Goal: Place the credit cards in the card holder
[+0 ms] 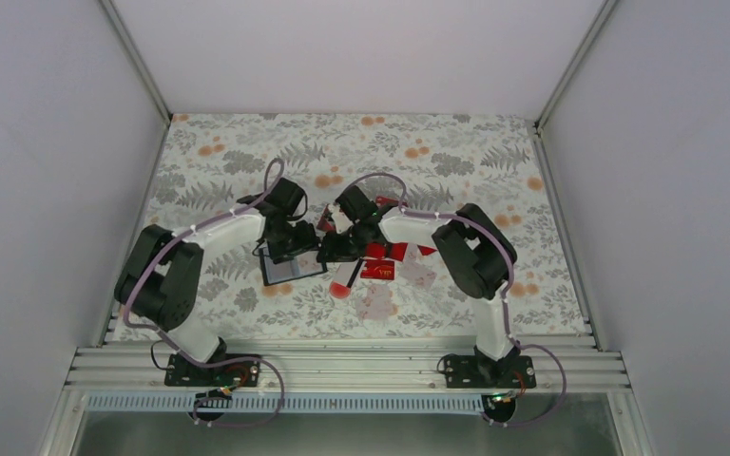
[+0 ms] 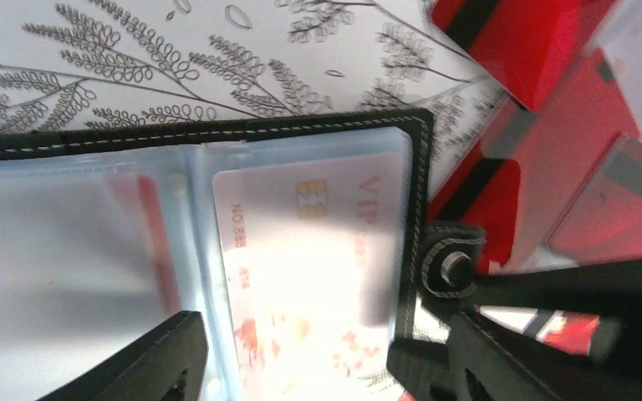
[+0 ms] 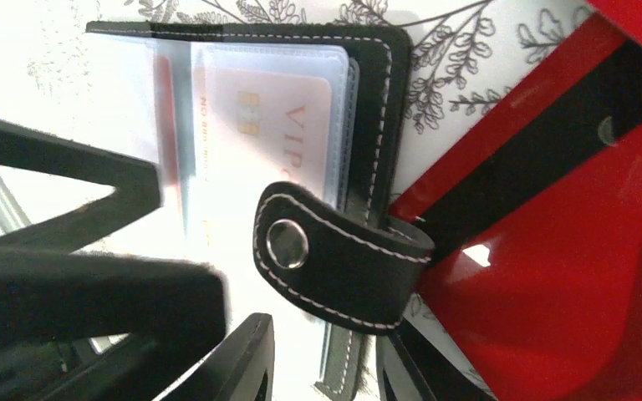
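Note:
The card holder (image 1: 290, 269) lies open on the floral cloth between my two grippers. One credit card (image 2: 309, 242) with "VIP" lettering sits inside its clear sleeve. My left gripper (image 2: 326, 368) hovers open over that sleeve, its fingers apart on either side of the card and holding nothing. My right gripper (image 3: 328, 359) is at the card holder's (image 3: 376, 92) right edge. Its jaws stand a little apart astride the snap strap (image 3: 334, 259), with a gap showing on one side. Several loose red credit cards (image 1: 377, 271) lie just right of the holder, also in the wrist views (image 2: 568, 167) (image 3: 568, 276).
A small red round spot (image 1: 342, 288) lies in front of the right gripper (image 1: 337, 252), close to the left gripper (image 1: 290, 242). White walls close in the cloth on three sides. A metal rail (image 1: 342, 366) carrying both arm bases runs along the near edge.

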You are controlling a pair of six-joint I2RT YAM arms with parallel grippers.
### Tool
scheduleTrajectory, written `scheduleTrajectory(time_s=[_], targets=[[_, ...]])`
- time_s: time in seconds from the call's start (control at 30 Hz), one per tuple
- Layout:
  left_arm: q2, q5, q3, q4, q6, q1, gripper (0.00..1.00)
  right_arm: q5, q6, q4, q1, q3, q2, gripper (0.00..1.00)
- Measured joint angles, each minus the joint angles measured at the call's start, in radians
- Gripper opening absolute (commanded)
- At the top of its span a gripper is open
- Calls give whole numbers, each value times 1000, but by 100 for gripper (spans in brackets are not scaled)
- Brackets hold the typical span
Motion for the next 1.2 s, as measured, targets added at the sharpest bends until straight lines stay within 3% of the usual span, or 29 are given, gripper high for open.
scheduleTrajectory(time_s=[0.2,0.33,0.57,0.73,0.97,1.2], targets=[[-124,-42,17,-80,43,-2,88,65,-48,-78,4,0,-50,52],[-243,-60,-18,-111,86,22,86,109,-86,-130,4,0,-104,58],[-375,-24,-169,-129,219,175,84,123,-113,-175,-1,38,-113,69],[-361,68,-187,-111,305,295,85,125,-122,-201,-1,145,-89,83],[-247,182,-188,-51,385,455,88,176,-141,-253,2,234,-39,84],[-147,251,-188,-2,449,479,85,193,-147,-305,23,286,40,85]])
